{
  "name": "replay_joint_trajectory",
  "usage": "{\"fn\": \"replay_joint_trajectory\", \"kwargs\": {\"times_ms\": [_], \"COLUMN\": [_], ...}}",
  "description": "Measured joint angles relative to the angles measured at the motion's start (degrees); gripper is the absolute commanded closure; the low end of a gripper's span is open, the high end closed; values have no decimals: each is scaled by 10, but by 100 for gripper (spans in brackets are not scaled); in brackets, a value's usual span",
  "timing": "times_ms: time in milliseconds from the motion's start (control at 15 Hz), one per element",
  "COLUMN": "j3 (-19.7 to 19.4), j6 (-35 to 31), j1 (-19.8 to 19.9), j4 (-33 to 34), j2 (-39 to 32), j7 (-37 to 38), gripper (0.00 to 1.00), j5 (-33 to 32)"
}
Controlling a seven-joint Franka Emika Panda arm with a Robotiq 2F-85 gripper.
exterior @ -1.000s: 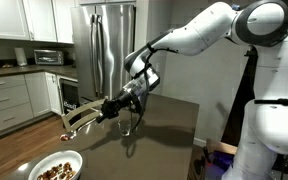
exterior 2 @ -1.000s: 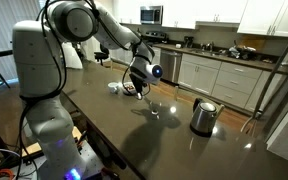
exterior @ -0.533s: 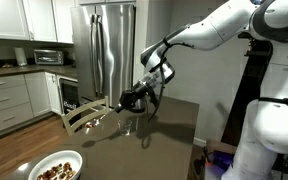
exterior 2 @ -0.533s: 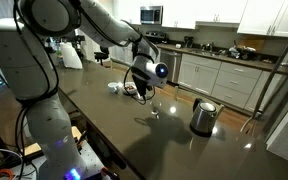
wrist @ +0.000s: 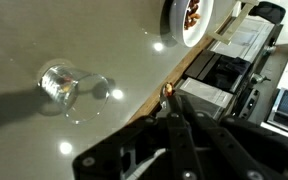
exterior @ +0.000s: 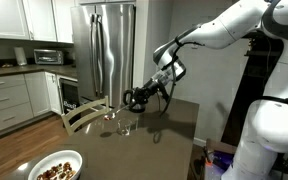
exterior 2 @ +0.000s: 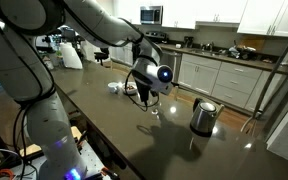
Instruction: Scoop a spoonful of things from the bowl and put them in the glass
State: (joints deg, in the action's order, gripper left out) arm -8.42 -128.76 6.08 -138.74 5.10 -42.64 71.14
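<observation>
My gripper [wrist: 172, 122] is shut on the handle of a spoon [wrist: 167, 98], whose tip carries a small orange-red bit. In the wrist view the clear glass [wrist: 61, 84] stands on the dark tabletop to the left of the spoon tip, apart from it. The white bowl [wrist: 189, 18] with brown pieces is at the top edge. In both exterior views the gripper [exterior: 136, 98] [exterior 2: 142, 86] hovers just above and beside the glass [exterior: 125, 126] [exterior 2: 154, 109]. The bowl [exterior: 56, 165] [exterior 2: 130, 90] lies away from it on the table.
A metal pot [exterior 2: 202, 116] stands on the dark table [exterior 2: 104, 125] beyond the glass. A wooden chair [exterior: 84, 113] stands at the table's edge. A steel fridge [exterior: 106, 50] and kitchen counters [exterior 2: 224, 70] lie behind.
The arm has swung away from the bowl with the spoon in its grip and now hangs over the glass area. The bowl and glass have not moved.
</observation>
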Motion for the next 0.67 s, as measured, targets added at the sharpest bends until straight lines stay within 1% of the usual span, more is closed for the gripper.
{"fn": "replay_joint_trajectory", "kwargs": {"times_ms": [333,667], "j3": [-19,-32], "j6": [-6,-9], "j1": [22,33], "j4": [-13,-22], "j2": [2,3], "j7": [20,35], "gripper": [95,96], "j5": [-24,-40]}}
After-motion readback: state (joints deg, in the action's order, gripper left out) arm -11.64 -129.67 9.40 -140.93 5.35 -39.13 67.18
